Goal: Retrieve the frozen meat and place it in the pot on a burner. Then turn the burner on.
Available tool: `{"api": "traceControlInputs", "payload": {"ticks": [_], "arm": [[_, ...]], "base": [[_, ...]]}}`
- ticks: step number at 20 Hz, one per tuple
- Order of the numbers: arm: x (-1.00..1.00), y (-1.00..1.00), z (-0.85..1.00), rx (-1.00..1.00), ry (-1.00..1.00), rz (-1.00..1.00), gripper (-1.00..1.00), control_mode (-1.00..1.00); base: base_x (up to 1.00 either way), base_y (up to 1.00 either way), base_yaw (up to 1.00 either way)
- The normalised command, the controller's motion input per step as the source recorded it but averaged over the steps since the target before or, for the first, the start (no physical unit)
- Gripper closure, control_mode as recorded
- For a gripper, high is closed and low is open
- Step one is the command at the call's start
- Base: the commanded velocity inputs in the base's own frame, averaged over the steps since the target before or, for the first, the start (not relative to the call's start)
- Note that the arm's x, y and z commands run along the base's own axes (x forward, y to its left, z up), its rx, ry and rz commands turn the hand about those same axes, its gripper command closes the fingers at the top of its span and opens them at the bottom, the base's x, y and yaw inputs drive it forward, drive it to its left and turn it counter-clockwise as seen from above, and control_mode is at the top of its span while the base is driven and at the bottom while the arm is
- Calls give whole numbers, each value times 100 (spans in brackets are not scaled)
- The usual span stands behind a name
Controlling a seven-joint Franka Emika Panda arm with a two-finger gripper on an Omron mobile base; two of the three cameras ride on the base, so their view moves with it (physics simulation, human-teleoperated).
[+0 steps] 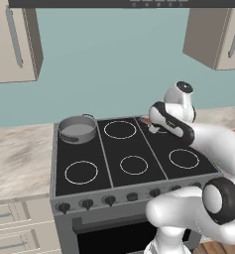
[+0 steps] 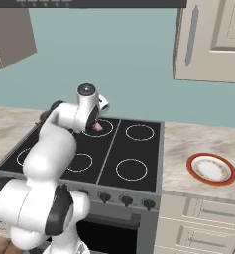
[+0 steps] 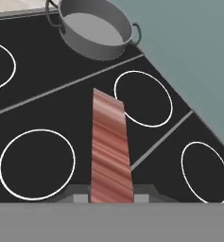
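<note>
Now the frozen meat (image 3: pixel 111 151) sits pinched in the gripper (image 3: pixel 111 197), held up over the black cooktop (image 1: pixel 134 144) near its back. This looks like the carrying step. The pot (image 1: pixel 78 128) waits on the back left burner, well apart from the meat. Next the arm must swing left until the meat hangs over the pot, then let go. The arm is bent, hand pointing down.

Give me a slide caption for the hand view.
End effector holding the frozen meat above the cooktop, the pot ahead.
</note>
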Motion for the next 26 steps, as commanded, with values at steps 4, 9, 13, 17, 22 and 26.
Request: {"api": "traceControlInputs", "payload": {"ticks": [4,9,13,17,22,26], "arm": [[57,75,6,-17,20,18,100,-100],[55,52,20,-6,21,14,100,-100],[56,48,5,-3,11,16,100,-100],[33,53,0,-3,1,11,100,-100],[34,58,-4,0,-2,4,100,-100],[32,64,-4,0,0,0,100,-100]], "base": [[0,0,0],[0,0,0],[0,0,0],[0,0,0],[0,0,0],[0,0,0]]}}
